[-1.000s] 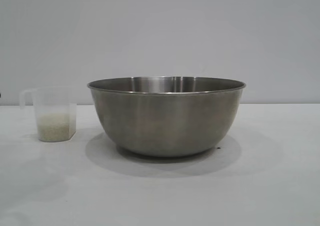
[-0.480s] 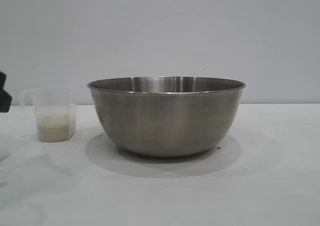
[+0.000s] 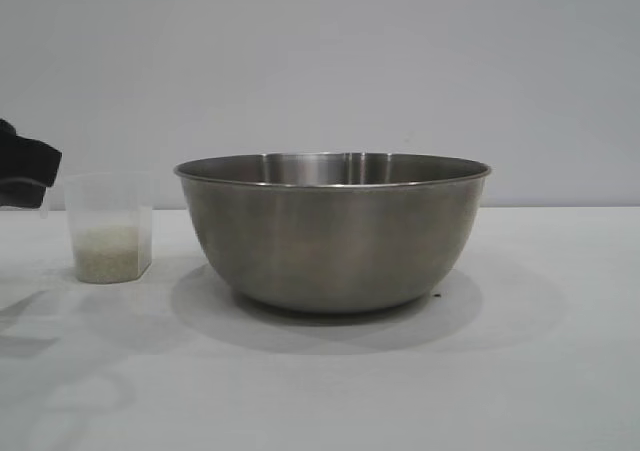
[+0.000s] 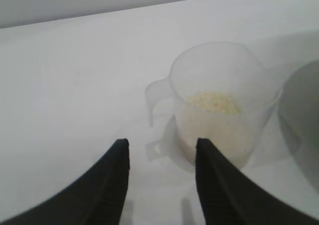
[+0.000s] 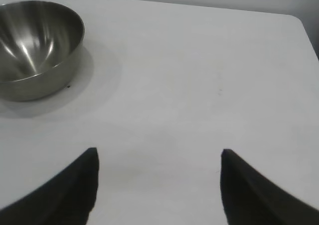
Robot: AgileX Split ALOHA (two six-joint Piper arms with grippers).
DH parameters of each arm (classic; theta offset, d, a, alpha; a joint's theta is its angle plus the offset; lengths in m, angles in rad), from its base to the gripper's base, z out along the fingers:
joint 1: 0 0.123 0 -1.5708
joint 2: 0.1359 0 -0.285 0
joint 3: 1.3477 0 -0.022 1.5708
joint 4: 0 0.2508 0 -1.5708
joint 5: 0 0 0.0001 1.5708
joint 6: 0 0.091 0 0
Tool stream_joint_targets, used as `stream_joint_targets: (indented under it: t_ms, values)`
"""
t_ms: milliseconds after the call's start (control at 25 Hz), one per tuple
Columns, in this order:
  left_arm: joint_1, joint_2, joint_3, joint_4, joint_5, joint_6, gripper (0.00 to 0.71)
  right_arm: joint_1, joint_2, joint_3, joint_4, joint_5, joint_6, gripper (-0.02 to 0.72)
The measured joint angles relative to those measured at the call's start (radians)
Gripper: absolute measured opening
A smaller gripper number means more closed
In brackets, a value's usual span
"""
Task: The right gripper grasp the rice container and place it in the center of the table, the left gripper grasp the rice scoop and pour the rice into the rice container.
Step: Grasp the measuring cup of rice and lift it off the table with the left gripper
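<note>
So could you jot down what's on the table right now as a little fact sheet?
rice container: empty steel bowl, upright at table centre
rice scoop: clear cup left of bowl, apart from it
rice: inside scoop, none in bowl
left end effector: open, near scoop handle, not gripping
right end effector: open, away from bowl
table: white

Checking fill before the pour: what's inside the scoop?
Rice covers the bottom of the scoop, well below the rim. The scoop floor under the grains is hidden.
</note>
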Motion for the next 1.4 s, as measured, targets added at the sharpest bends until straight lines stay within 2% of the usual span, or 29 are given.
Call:
stream_joint_targets:
  t_ms: [240,640,760,840,1400]
  values:
    - [0.007,0.036,-0.032,-0.051,0.0,0.012,0.287,0.0,0.0,0.0,0.0,0.0,0.0,0.442]
    - [0.1,0.041,-0.032,0.078,0.0,-0.024,0.287,0.0,0.0,0.0,0.0,0.0,0.0,0.442]
    - [0.105,0.041,-0.032,0.115,0.0,-0.034,0.287,0.0,0.0,0.0,0.0,0.0,0.0,0.442]
    - [0.105,0.041,-0.032,0.142,0.0,-0.037,0.224,0.0,0.0,0.0,0.0,0.0,0.0,0.442]
    - [0.105,0.041,-0.036,0.151,0.0,-0.043,0.232,0.0,0.0,0.0,0.0,0.0,0.0,0.442]
